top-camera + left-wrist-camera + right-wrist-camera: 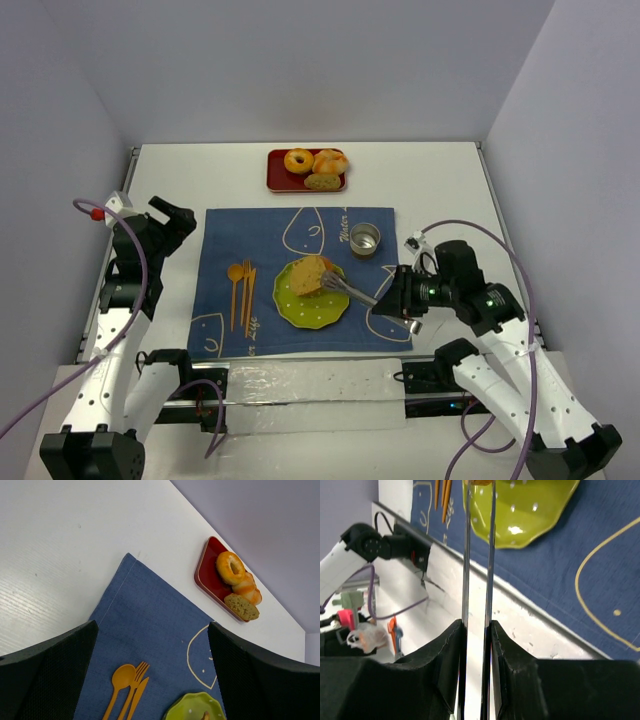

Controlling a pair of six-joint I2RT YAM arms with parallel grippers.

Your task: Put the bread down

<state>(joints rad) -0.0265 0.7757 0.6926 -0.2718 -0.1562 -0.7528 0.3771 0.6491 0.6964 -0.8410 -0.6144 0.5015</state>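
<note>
The bread (309,275), a tan slice, sits over the far part of the green plate (291,310), pinched between the tips of metal tongs (352,293). I cannot tell whether it rests on the plate. My right gripper (396,298) is shut on the tongs' handles. In the right wrist view the tongs (479,555) run up from my gripper (477,625) to the plate (530,515), with only an edge of the bread (481,481) showing. My left gripper (170,215) is open and empty at the left, above the mat's corner (152,645).
A red tray (274,172) at the back holds a donut (298,160), a bun (329,161) and a brown piece (321,182). A metal cup (364,239) stands right of the plate. An orange spoon, fork and knife (241,285) lie on the blue mat (225,235).
</note>
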